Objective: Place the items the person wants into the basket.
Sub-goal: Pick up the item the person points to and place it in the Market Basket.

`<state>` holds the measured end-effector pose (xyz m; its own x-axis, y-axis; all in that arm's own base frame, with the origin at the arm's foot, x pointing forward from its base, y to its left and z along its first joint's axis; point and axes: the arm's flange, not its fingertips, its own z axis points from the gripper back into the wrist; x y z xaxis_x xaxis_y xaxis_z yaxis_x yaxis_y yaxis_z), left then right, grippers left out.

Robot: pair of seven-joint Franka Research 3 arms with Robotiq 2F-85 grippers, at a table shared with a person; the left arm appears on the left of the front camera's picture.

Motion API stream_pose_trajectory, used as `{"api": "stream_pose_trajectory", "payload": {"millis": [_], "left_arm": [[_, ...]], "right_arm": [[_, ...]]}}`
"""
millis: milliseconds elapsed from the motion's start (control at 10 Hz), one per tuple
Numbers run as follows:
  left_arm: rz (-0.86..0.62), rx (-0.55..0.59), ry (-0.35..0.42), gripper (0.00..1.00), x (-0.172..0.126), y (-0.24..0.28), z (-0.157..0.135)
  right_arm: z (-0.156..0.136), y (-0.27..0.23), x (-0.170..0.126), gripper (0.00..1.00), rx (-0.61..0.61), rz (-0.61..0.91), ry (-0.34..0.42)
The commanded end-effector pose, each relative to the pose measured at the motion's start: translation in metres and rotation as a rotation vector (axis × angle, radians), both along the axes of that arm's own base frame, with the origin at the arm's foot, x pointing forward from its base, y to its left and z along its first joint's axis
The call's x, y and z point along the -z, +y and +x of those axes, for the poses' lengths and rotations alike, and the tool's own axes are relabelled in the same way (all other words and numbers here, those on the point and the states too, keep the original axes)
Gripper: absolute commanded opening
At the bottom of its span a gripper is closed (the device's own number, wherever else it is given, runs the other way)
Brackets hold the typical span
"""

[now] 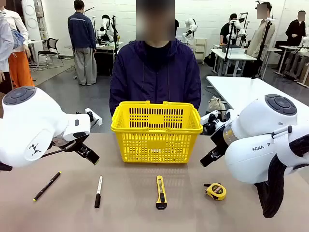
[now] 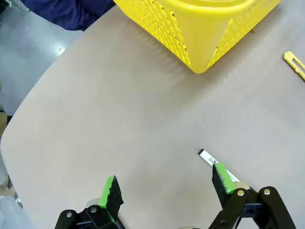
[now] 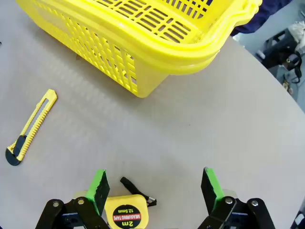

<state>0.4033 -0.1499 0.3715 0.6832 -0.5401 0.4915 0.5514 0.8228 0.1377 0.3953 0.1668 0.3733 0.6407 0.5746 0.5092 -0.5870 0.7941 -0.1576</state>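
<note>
**A:** What does the basket look like, and where is it?

**B:** The basket (image 1: 145, 145) is bright yellow plastic with slotted lattice sides and a thick rim, its handles folded down. It stands upright at the far middle of the worktop (image 1: 145, 215), right in front of the person (image 1: 155, 72) in the dark navy jacket.

**A:** And the tools?

**B:** They lie in a row on the near side, apart from each other. The utility knife (image 1: 161, 192) is slim and yellow with a black end cap that points toward the robot. It lies in front of the basket. To its right is the tape measure (image 1: 215, 191), a small yellow-and-black case whose label reads "2m", with a short black strap beside it. On the left lie a white marker (image 1: 98, 191) with a black cap and a thin black pen (image 1: 47, 186) with a yellow tip.

**A:** The arms?

**B:** The left pincer (image 2: 166, 179) hangs above the worktop near the marker, with its green pads spread wide and nothing between them. The right pincer (image 3: 154, 175) is also spread and empty, hovering just past the tape measure.
</note>
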Motion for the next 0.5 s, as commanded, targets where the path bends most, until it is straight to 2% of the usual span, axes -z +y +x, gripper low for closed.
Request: {"api": "stream_pose_trajectory", "payload": {"millis": [0,400], "left_arm": [[0.000,0.000,0.000,1.00,0.0000,0.0000,0.0000],[0.000,0.000,0.000,1.00,0.0000,0.0000,0.0000]], "right_arm": [[0.0000,0.0000,0.0000,1.00,0.000,0.000,0.000],[0.0000,0.0000,0.0000,1.00,0.000,0.000,0.000]]}}
